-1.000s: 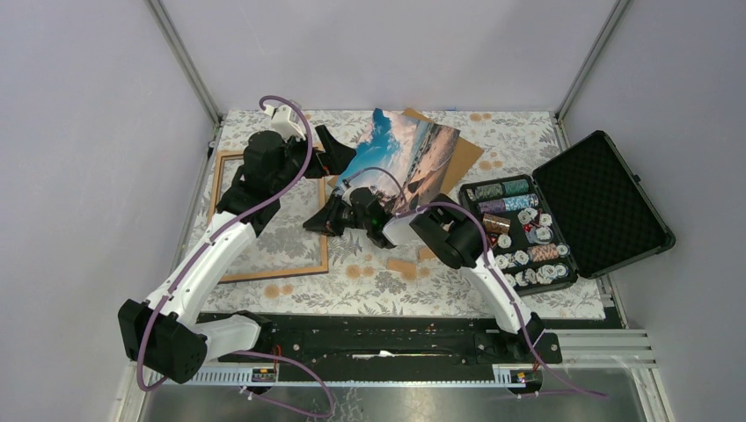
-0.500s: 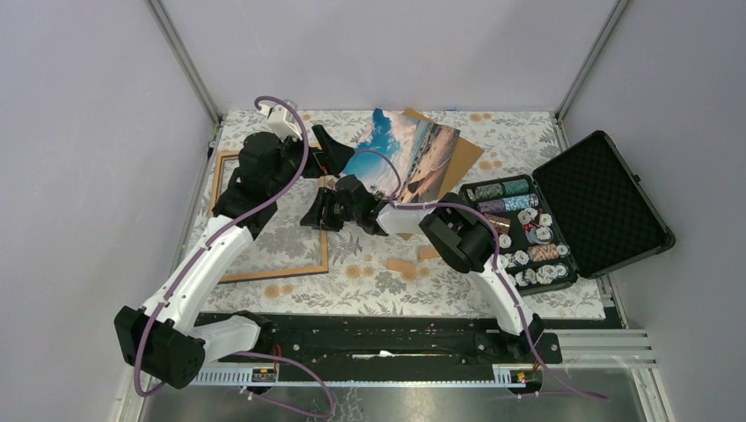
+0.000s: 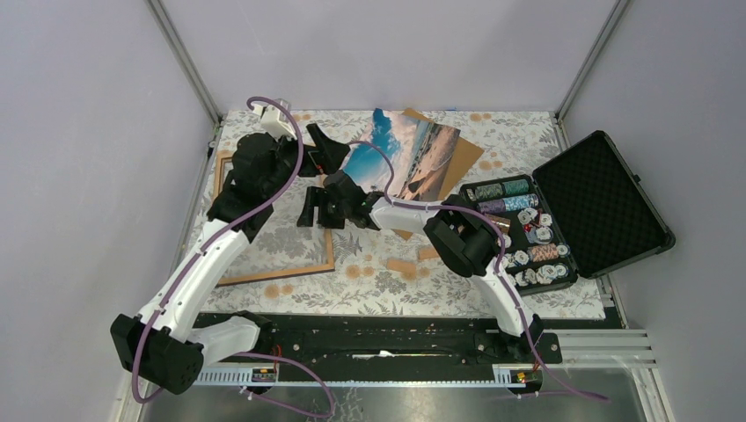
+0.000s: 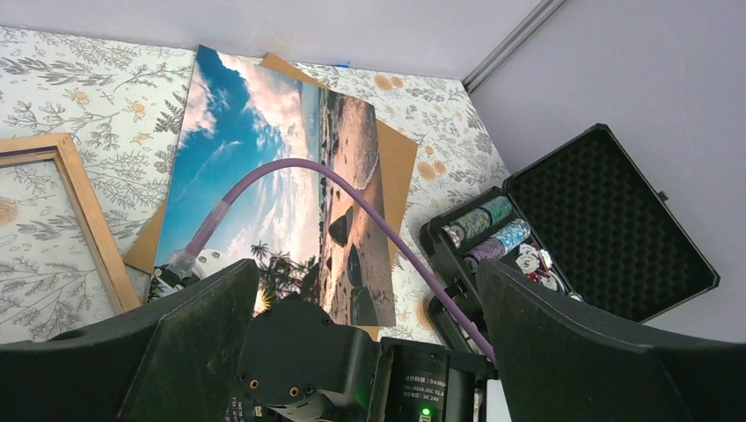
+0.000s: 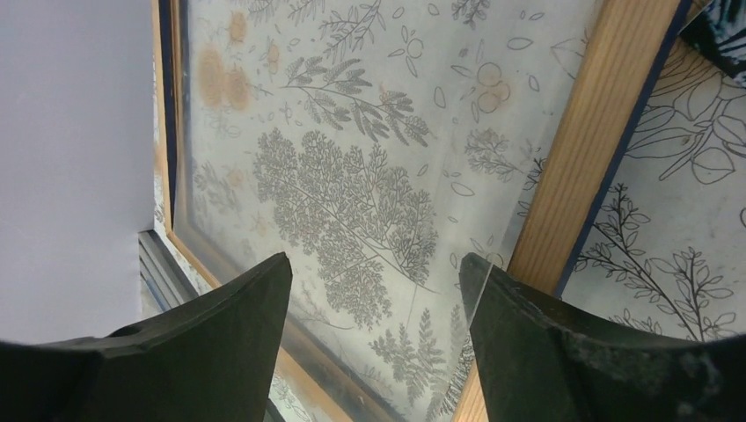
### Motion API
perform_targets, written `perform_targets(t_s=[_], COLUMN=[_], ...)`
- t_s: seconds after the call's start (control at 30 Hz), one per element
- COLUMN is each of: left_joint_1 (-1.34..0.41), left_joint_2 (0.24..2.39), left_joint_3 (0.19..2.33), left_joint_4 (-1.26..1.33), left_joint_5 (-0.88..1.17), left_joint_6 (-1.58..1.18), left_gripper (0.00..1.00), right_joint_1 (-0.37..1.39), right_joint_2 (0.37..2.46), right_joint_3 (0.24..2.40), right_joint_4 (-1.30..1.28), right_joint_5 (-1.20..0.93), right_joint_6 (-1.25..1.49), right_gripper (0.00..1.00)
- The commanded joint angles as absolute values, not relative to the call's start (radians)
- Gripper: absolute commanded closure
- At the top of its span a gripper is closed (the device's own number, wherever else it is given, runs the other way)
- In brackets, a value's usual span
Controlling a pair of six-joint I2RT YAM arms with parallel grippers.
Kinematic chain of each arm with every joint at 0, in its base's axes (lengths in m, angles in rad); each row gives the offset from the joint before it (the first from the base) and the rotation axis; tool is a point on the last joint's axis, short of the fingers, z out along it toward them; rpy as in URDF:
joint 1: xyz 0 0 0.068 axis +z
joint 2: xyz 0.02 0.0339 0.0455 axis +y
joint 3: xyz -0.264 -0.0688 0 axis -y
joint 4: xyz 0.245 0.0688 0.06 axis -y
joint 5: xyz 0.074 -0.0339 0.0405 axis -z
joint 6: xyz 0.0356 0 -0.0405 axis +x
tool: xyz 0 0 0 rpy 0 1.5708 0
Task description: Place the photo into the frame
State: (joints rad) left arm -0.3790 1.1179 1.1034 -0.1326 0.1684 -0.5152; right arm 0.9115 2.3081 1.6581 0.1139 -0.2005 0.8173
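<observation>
Photo lies upper centre on the board. Frame lies at left, wood face up. Your right gripper hovers over the frame's right rail, fingers apart and empty. Left gripper gapes, empty. Advise you pinch the photo's free edge and lift it low, uncreased.

Light wood frame, glossy photo, matt brown backing board

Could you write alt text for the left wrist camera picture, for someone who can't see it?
A glossy beach photo lies on a brown board, seen between the left gripper's open black fingers. A light wood frame corner shows at left, an open case of poker chips at right, a purple cable arcing across.
</observation>
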Motion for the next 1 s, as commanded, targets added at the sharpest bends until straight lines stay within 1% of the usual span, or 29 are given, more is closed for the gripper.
perform_targets(t_s=[0.0, 0.03, 0.17, 0.23, 0.33, 0.47, 0.63, 0.9, 0.97], left_joint_1=[-0.368, -0.363, -0.345, -0.337, -0.327, -0.308, -0.28, -0.225, -0.217], left_joint_2=[1.079, 1.077, 1.074, 1.07, 1.065, 1.06, 1.037, 1.004, 1.004], left_joint_3=[1.115, 1.114, 1.116, 1.114, 1.111, 1.11, 1.109, 1.105, 1.104], left_joint_4=[-0.091, -0.09, -0.085, -0.081, -0.075, -0.072, -0.068, -0.067, -0.06], left_joint_5=[0.162, 0.167, 0.192, 0.2, 0.212, 0.225, 0.231, 0.227, 0.238], left_joint_6=[-0.5, -0.503, -0.522, -0.528, -0.537, -0.551, -0.56, -0.567, -0.574], left_gripper=[0.01, 0.01, 0.01, 0.01, 0.01, 0.01, 0.01, 0.01, 0.01], right_joint_1=[0.932, 0.935, 0.938, 0.947, 0.965, 0.977, 0.995, 1.018, 1.021], right_joint_2=[2.268, 2.271, 2.287, 2.29, 2.301, 2.318, 2.336, 2.349, 2.35], right_joint_3=[1.71, 1.722, 1.744, 1.755, 1.805, 1.884, 1.952, 2.075, 2.1], right_joint_4=[-0.049, -0.056, -0.058, -0.062, -0.127, -0.245, -0.33, -0.466, -0.516], right_joint_5=[-0.122, -0.114, -0.104, -0.081, -0.024, 0.061, 0.107, 0.17, 0.192], right_joint_6=[0.76, 0.759, 0.78, 0.786, 0.774, 0.742, 0.696, 0.638, 0.629], right_gripper=[0.21, 0.21, 0.28, 0.3, 0.25, 0.22, 0.14, 0.05, 0.04])
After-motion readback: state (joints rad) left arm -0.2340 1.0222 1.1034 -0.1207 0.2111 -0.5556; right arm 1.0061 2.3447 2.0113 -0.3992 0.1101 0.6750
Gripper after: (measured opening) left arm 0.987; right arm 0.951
